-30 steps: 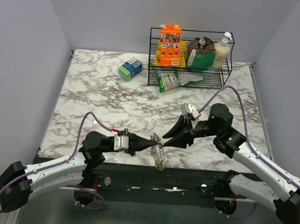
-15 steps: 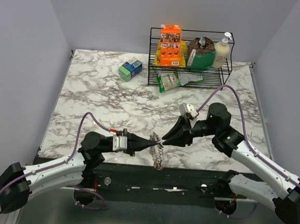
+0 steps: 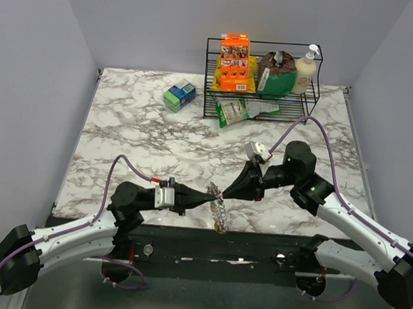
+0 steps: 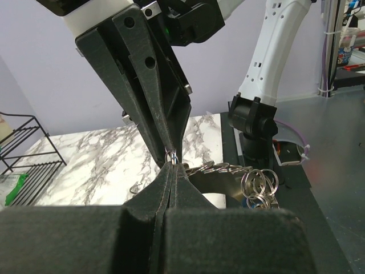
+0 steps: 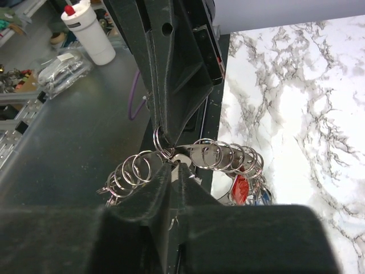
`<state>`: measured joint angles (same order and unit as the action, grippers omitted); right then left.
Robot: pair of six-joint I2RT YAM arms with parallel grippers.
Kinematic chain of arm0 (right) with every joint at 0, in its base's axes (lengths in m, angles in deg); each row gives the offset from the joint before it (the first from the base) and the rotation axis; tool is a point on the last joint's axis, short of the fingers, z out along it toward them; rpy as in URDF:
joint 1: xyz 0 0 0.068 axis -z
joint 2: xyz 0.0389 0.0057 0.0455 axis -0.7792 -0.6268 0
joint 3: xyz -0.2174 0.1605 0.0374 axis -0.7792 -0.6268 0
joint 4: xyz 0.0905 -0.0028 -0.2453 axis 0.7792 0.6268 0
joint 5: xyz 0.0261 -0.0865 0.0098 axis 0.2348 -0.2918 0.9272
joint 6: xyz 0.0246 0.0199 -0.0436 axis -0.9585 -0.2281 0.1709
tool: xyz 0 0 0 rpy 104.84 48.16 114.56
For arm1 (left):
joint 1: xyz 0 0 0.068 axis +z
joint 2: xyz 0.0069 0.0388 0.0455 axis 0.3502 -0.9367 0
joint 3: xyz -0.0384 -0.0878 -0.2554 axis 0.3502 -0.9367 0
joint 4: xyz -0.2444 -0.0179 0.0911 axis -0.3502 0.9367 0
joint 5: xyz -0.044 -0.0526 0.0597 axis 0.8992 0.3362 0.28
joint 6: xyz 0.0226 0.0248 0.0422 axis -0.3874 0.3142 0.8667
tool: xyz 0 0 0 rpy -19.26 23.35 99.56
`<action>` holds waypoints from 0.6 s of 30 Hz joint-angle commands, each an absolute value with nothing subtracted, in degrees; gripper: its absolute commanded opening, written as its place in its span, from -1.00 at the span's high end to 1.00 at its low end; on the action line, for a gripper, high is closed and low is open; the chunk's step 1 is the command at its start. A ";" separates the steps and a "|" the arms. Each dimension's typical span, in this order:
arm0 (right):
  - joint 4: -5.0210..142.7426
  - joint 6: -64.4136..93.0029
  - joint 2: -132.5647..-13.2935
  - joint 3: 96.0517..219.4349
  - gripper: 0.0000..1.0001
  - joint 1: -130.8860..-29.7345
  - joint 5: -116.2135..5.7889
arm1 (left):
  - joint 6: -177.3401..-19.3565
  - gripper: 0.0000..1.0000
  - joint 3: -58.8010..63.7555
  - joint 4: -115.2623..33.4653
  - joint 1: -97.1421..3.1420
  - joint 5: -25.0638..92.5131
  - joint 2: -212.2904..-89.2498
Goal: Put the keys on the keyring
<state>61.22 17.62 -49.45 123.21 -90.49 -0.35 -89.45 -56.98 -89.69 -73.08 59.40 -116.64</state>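
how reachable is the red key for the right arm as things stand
Probably not directly: the right pincer sits tip to tip with the left pincer at the keyring, and the red key hangs beneath the bunch, off to one side.

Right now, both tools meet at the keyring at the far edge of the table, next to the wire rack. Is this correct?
Not quite. The left tool and the right tool do meet at the keyring, but at the near edge of the table, far from the wire rack. The top external view shows this.
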 commanded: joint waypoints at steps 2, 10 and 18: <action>59.39 17.15 -49.77 123.15 0.81 -90.29 1.57 | -89.49 1.00 -56.07 -92.32 -73.15 59.57 -115.27; 60.35 18.21 -47.31 122.28 0.57 -90.38 -1.33 | -89.32 1.00 -55.89 -91.44 -73.15 59.65 -114.65; 60.53 18.12 -47.39 123.06 0.10 -90.29 -0.37 | -89.23 1.00 -55.63 -91.18 -73.15 59.65 -114.91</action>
<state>60.82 17.97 -47.27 122.97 -90.47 -0.88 -89.45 -56.98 -89.19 -73.08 59.40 -115.66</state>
